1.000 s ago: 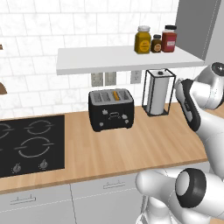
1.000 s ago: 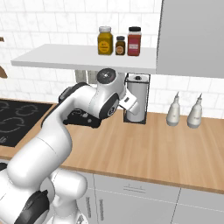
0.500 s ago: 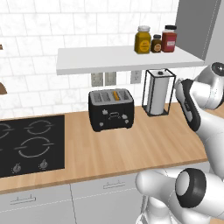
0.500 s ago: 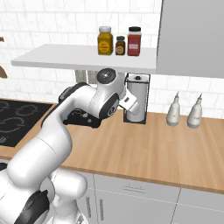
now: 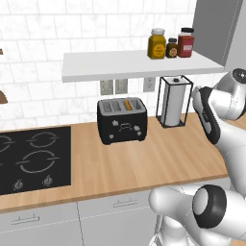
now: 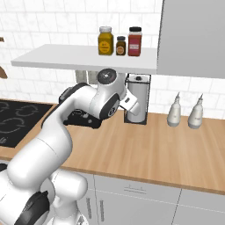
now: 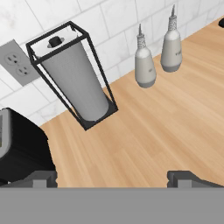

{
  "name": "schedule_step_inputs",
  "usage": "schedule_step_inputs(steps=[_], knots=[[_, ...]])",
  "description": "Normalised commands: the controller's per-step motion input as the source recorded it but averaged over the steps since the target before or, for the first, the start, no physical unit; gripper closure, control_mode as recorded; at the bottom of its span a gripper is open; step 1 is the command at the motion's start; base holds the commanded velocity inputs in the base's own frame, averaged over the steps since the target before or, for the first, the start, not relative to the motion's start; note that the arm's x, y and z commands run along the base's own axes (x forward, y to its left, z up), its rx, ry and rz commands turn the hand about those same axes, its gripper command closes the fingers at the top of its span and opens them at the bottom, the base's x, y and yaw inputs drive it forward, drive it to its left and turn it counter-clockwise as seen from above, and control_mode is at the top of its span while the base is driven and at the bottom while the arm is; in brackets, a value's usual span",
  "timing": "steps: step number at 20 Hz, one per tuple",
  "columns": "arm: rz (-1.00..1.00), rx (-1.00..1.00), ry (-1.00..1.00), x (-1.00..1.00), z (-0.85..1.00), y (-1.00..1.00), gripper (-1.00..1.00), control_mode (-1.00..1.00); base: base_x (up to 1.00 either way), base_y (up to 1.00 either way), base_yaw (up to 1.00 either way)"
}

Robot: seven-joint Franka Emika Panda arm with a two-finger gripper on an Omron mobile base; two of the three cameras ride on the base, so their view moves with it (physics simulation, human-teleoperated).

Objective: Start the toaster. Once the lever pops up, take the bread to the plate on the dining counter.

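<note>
A boxy glossy black toaster (image 5: 122, 120) sits on the smooth light-wood counter (image 5: 158, 158), golden bread (image 5: 127, 104) in one slot. The two-finger gripper (image 7: 112, 177) hangs wide open and empty, well right of the toaster.

a rendered home kitchen. a light wood countertop (image 5: 158, 163) runs along a wall of white tiles (image 5: 43, 29), with grey cabinet drawers (image 5: 43, 221) below it. a black stove (image 5: 31, 161) with ring burners and two knobs is set into the counter at the left. a glossy black toaster (image 5: 122, 120) stands against the wall below electrical outlets (image 5: 115, 86), beside a paper towel roll in a black wire holder (image 5: 174, 102). a white shelf (image 5: 139, 62) above carries three jars (image 5: 171, 44). two pale bottles (image 6: 184, 115) stand farther along the counter.
</note>
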Motion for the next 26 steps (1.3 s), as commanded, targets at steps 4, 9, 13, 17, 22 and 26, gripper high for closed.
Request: schedule_step_inputs(steps=[4,9,13,17,22,26], knots=[[0.00,0.00,0.00,0.00,0.00,0.00,-1.00,-1.00,0.00,0.00,0.00],[0.00,0.00,0.00,0.00,0.00,0.00,-1.00,-1.00,0.00,0.00,0.00],[0.00,0.00,0.00,0.00,0.00,0.00,-1.00,-1.00,0.00,0.00,0.00],[0.00,0.00,0.00,0.00,0.00,0.00,-1.00,-1.00,0.00,0.00,0.00],[0.00,0.00,0.00,0.00,0.00,0.00,-1.00,-1.00,0.00,0.00,0.00],[0.00,0.00,0.00,0.00,0.00,0.00,-1.00,-1.00,0.00,0.00,0.00]])
